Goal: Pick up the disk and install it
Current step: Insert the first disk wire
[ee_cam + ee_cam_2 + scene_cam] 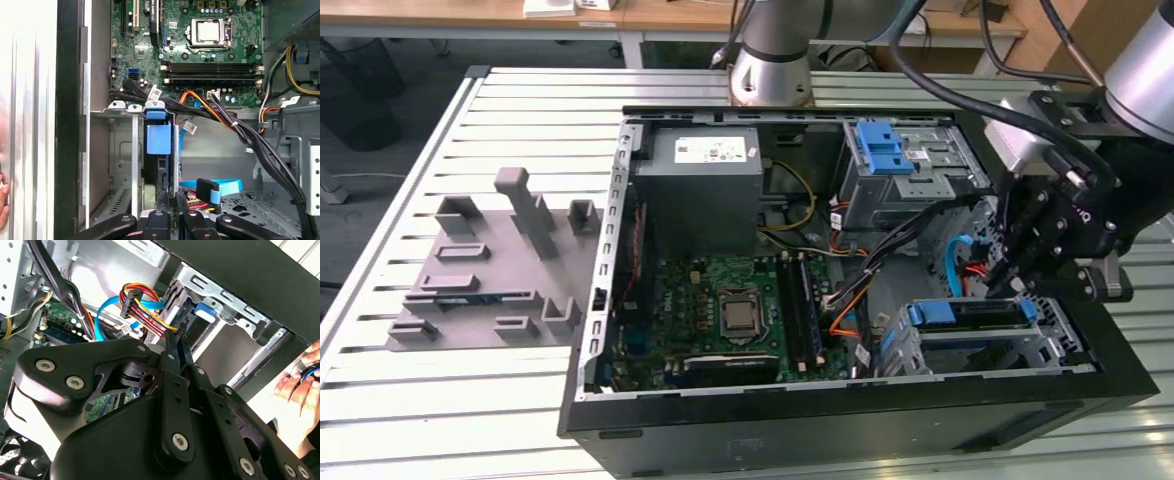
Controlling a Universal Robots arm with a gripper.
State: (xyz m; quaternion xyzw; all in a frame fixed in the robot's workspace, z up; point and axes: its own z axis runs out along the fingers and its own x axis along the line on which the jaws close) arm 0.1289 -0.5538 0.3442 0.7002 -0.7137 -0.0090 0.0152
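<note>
- The computer case [854,425] lies open on the slatted surface [440,400], its black wall closest in the exterior view.
- Just behind that wall, the disk [971,313] sits on edge in the lower drive cage [1067,345]. In the first wrist view its blue rail [159,136] stands against the cage's rim, with the dark body [163,175] down inside the slot.
- I judge the task to be late: the disk is picked up and in its bay. Whether it is fully seated or cabled cannot be told.
- The end effector [998,288] hangs right at the disk's end, and in the second wrist view its fingertips [178,335] are pressed together with no gap. Whether they touch the disk is unclear.
- A person's hand [300,387] rests outside the case wall.
- Further in lie the motherboard [727,310] and loose orange and blue cables [847,315].
- Beyond are the power supply [700,185] and the upper bay's blue latch [881,150].
- As for writing, the power supply's white label [711,150] and the marks on the end effector carry print too small to read.
- A grey fixture block [494,265] sits well apart, at the exterior view's left.
</note>
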